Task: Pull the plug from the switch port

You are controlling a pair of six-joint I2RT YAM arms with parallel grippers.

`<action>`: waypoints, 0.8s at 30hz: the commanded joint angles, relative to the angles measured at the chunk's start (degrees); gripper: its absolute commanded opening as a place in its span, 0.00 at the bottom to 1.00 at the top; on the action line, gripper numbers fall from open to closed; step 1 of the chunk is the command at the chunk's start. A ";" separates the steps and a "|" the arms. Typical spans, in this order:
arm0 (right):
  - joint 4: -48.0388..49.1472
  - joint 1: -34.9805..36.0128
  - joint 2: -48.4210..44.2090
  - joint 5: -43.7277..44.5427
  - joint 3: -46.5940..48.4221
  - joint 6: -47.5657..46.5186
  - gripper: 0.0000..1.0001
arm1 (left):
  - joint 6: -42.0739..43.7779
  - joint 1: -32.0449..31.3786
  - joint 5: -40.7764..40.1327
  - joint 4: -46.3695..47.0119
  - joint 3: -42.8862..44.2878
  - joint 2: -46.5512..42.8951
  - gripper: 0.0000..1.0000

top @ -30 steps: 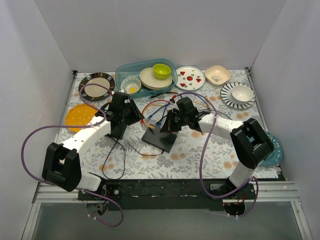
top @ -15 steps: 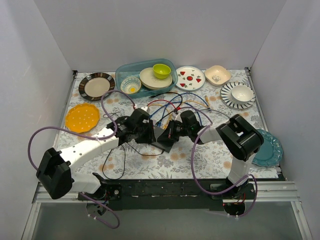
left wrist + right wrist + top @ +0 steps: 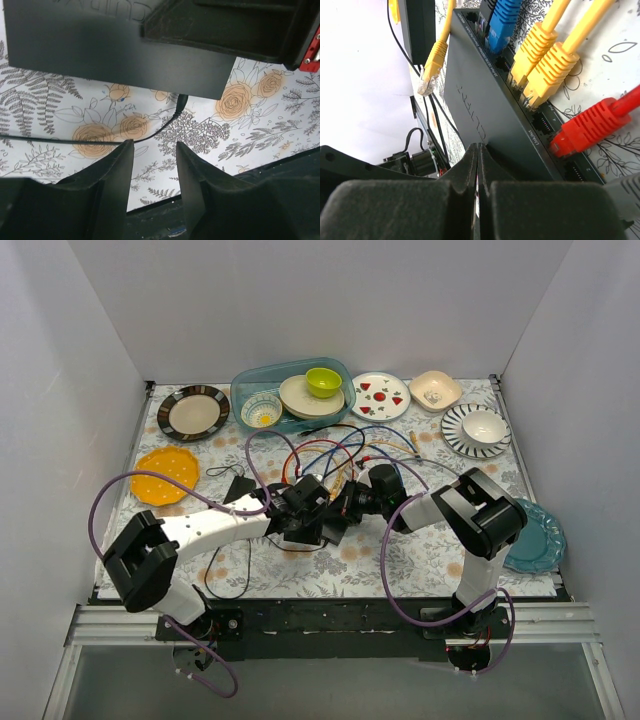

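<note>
The switch (image 3: 490,115) is a flat black box under both grippers at the table's middle (image 3: 330,529). In the right wrist view its socket row holds a blue plug (image 3: 502,25), two yellow plugs (image 3: 542,60) and a red plug (image 3: 590,125). A loose yellow plug (image 3: 432,65) lies beside it. My right gripper (image 3: 477,150) is shut, its tips on the switch's top. My left gripper (image 3: 155,150) is open and empty, just short of the switch's (image 3: 100,45) opposite edge, where a thin black cord's plug (image 3: 181,102) enters it.
A small black adapter block (image 3: 238,487) lies left of the switch on its cord. Coloured cables (image 3: 330,452) fan out behind the switch. Dishes line the back: a teal bin (image 3: 245,385), plates (image 3: 193,412) (image 3: 380,396). An orange plate (image 3: 163,472) lies at left.
My left arm has swung right and down from the adapter block to the switch's near edge. My right gripper has come down onto the switch's top.
</note>
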 commanded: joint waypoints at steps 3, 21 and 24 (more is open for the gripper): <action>-4.96 -0.24 2.74 3.92 -1.83 -1.88 0.01 | 4.57 -0.69 -2.04 8.21 0.20 1.12 0.39; -6.01 -1.03 3.54 2.25 -2.71 -1.97 0.01 | 10.55 -3.14 -3.88 40.39 -22.20 -7.41 0.34; -6.45 -1.38 3.54 2.16 -2.80 -2.41 0.01 | 10.46 -4.28 -5.90 43.55 -23.18 -6.88 0.34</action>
